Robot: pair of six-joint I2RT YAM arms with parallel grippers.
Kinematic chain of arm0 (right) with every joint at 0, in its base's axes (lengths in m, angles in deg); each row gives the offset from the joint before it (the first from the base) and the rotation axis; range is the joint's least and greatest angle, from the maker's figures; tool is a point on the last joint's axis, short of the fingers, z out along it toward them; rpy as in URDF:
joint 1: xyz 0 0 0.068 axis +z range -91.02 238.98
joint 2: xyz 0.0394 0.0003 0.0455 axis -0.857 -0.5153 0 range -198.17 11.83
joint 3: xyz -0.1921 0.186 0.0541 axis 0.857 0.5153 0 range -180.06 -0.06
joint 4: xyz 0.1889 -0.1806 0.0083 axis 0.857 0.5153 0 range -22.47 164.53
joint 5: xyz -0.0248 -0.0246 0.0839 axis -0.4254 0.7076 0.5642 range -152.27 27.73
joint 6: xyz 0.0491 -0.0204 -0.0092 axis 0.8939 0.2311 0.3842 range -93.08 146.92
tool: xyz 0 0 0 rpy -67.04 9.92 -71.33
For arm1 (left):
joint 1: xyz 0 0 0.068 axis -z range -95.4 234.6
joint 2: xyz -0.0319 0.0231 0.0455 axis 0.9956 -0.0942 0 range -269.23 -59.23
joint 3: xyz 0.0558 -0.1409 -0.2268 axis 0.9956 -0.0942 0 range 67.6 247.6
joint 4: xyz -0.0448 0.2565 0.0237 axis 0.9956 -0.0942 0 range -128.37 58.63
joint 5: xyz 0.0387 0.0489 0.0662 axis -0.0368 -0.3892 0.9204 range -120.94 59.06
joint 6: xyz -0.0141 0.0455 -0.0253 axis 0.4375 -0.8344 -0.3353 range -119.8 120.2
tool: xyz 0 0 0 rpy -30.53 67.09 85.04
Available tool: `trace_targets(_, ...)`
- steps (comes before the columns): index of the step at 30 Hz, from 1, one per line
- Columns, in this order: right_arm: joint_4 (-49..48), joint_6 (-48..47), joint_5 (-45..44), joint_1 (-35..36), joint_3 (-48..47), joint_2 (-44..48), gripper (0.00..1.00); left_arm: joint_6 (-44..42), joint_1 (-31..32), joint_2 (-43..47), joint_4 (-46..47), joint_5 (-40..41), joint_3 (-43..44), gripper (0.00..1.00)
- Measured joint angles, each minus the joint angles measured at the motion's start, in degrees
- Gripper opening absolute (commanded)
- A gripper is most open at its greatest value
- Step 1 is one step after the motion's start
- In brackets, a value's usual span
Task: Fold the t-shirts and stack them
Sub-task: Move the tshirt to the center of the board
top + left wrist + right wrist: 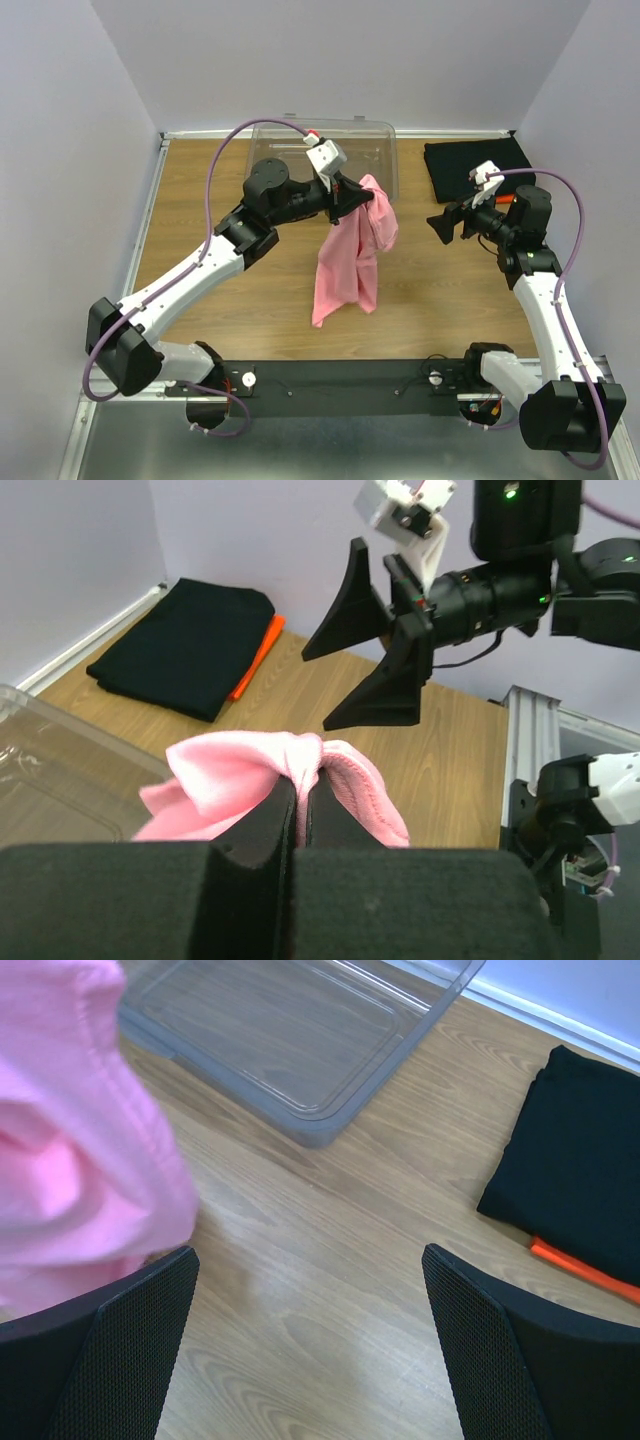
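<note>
1. Nearest in the top view, the plain salmon-pink cloth t-shirt (pixel 350 260) hangs in a long crumpled drape over the middle of the wooden table (pixel 250 310). Its lower end trails toward 7 o'clock, and it is unclear whether it touches the wood.
2. The left gripper (pixel 352 197) has the shirt's top bunch pinched tight. The left wrist view shows the black fingers (pixel 265 830) pressed together with pink cloth squeezed between them.
3. The right gripper (pixel 443 225) sits off at 3 o'clock from that pinch, well apart from it. Its jaws are spread wide with nothing between them, and through the gap the right wrist view shows only bare wood.
4. Further back, at 1 o'clock on the table, lies the black t-shirt folded into a rectangle (pixel 475 165). It rests on top of the folded orange t-shirt (pixel 258 660), which shows only as a thin edge.
5. Farthest off, at 12 o'clock against the back wall, sits the clear plastic bin (pixel 300 135), just behind the held shirt.
</note>
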Motion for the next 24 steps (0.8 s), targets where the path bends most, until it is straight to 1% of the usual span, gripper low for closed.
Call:
trace_targets(6, 0.00, 0.00, 0.00, 0.00, 0.00, 0.00, 1.00, -1.86, 0.66, -1.90, 0.00, 2.29, -0.55, 0.00)
trace_targets(7, 0.00, 0.00, 0.00, 0.00, 0.00, 0.00, 1.00, -2.23, 0.72, -2.19, -0.02, 2.54, -0.55, 0.15)
trace_targets(9, 0.00, 0.00, 0.00, 0.00, 0.00, 0.00, 1.00, -3.61, 0.85, -2.99, -0.52, 3.39, -0.55, 0.40)
trace_targets(10, 0.00, 0.00, 0.00, 0.00, 0.00, 0.00, 1.00, -4.68, 0.94, -3.32, -1.07, 3.96, -0.55, 0.61)
trace_targets(13, 0.00, 0.00, 0.00, 0.00, 0.00, 0.00, 1.00, -8.22, 0.94, -3.74, -3.41, 5.33, -0.52, 0.78)
trace_targets(15, 0.00, 0.00, 0.00, 0.00, 0.00, 0.00, 1.00, -11.08, 0.96, -3.72, -4.57, 7.37, -0.50, 0.82)
trace_targets(16, 0.00, 0.00, 0.00, 0.00, 0.00, 0.00, 1.00, -13.09, 0.96, -3.67, -5.25, 9.01, -0.48, 0.87)
trace_targets(18, 0.00, 0.00, 0.00, 0.00, 0.00, 0.00, 1.00, -17.66, 0.96, -3.65, -6.38, 13.35, -0.48, 0.93)
trace_targets(20, 0.00, 0.00, 0.02, -0.02, 0.00, -0.02, 1.00, -22.47, 0.96, -3.63, -6.29, 18.18, -1.03, 0.94)
trace_targets(22, 0.00, 0.00, 0.04, -0.02, 0.00, -0.04, 1.00, -31.63, 0.92, -3.67, -5.22, 24.20, -3.02, 0.92)
trace_targets(24, 0.00, 0.00, 0.04, -0.11, 0.00, -0.11, 1.00, -39.93, 0.70, -4.22, -4.57, 27.50, -5.38, 0.91)
